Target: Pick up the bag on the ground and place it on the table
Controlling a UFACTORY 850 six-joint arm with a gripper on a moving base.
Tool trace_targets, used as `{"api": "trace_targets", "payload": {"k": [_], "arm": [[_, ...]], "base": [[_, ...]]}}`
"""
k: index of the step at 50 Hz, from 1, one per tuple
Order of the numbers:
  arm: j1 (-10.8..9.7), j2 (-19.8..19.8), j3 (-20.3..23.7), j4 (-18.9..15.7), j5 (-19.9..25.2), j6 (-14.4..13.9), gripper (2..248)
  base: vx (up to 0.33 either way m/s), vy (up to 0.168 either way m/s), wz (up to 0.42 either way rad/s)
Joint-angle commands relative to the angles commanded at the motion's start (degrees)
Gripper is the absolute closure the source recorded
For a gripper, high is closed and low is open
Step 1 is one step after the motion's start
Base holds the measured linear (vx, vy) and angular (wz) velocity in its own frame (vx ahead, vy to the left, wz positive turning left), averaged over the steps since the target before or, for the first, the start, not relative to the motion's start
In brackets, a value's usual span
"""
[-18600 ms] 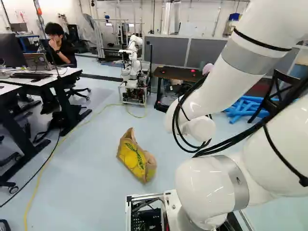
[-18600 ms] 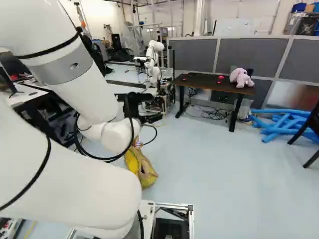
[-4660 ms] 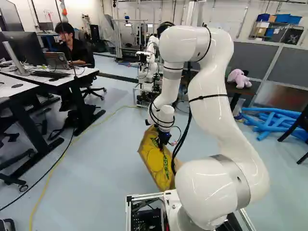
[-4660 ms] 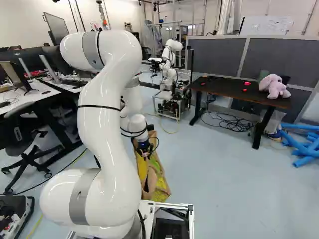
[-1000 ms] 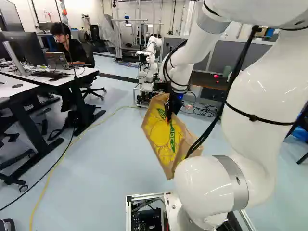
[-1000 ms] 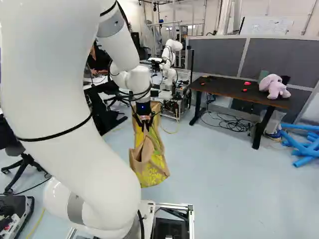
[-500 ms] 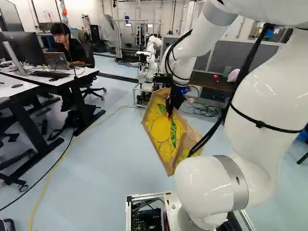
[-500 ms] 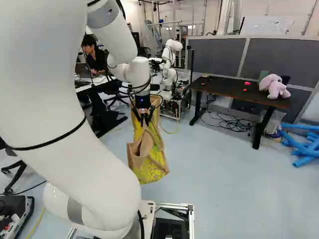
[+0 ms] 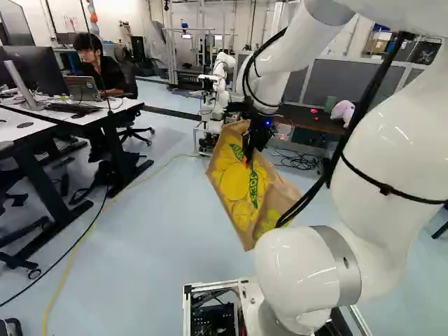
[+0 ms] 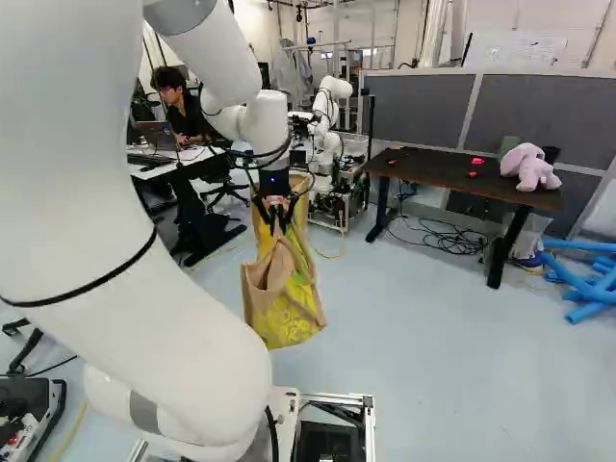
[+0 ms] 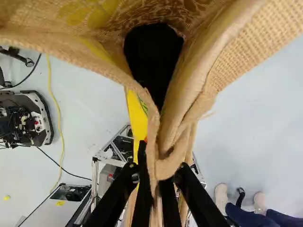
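While the gripper (image 10: 274, 229) pinches the hanging bag (image 10: 289, 322) by its top edge, floor (image 10: 404, 337) stretches from there to the near edge of the dark table (image 10: 433, 173).

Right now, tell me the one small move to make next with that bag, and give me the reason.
I'd probably raise the bag a little, before any reach toward the dark table. The claw is closed on its upper edge, and it hangs short of the table with its bottom seemingly below the tabletop, so going straight across might bump it.
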State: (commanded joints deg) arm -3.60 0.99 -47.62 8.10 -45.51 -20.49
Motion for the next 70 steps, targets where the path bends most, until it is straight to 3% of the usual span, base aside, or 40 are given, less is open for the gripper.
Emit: {"api": "trace_targets", "payload": {"k": [39, 70], "arm": [[-1.43, 2.89, -5.26, -0.30, -8.85, 0.00, 228], [-2.66, 4.01, -10.41, -5.03, -13.85, 0.00, 228]], "base": [[0.000, 0.000, 0.000], [0.000, 0.000, 0.000]]}}
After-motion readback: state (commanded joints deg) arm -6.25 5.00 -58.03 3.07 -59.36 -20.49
